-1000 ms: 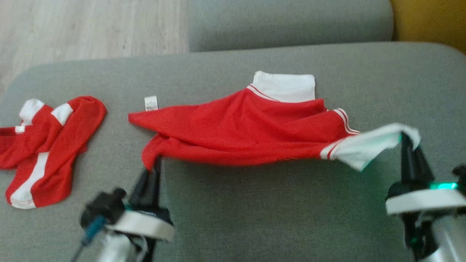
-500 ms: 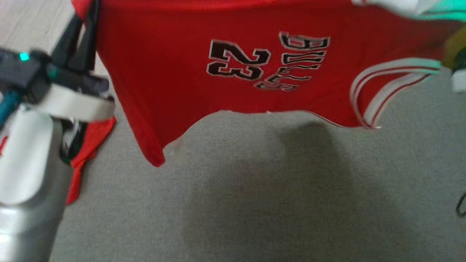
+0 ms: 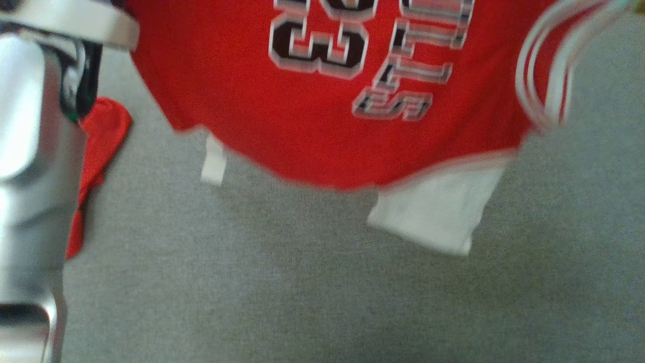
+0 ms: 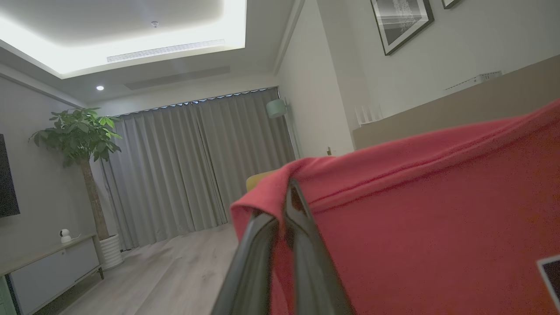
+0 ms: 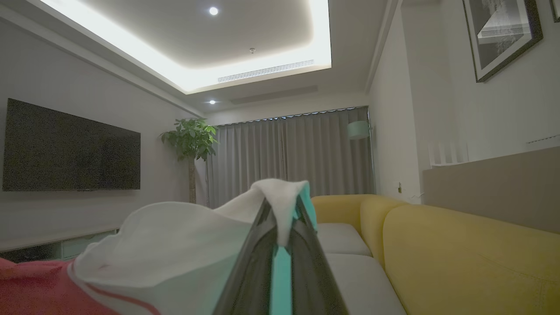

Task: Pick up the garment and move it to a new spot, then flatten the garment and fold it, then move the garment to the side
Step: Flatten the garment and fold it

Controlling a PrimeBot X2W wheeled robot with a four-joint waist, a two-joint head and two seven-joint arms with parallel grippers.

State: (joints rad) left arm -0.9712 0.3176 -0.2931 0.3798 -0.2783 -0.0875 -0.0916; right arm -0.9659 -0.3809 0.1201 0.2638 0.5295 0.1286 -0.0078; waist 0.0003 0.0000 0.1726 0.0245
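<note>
The garment (image 3: 312, 131) is a red jersey with black-and-white lettering and white trim, hanging in the air above the grey cushion (image 3: 302, 292). Its white lower panel (image 3: 433, 212) and a small white tag (image 3: 214, 161) dangle at its bottom edge. In the left wrist view my left gripper (image 4: 285, 203) is shut on a folded red edge of the garment (image 4: 415, 210). My right gripper (image 5: 284, 210) is shut on a white corner of the garment (image 5: 175, 245). My silver left forearm (image 3: 25, 151) rises along the head view's left side.
A second red garment (image 3: 101, 131) lies on the cushion beside my left forearm. A yellow sofa (image 5: 459, 249) stands to the right, with a wall-mounted TV (image 5: 70, 148), a potted plant (image 4: 83, 144), grey curtains and wooden floor (image 4: 166, 271) beyond.
Both arms have lifted the garment off the cushion, so it now hangs spread between them. The head view has shifted and the jersey looms larger, with its white panel now hanging below.
</note>
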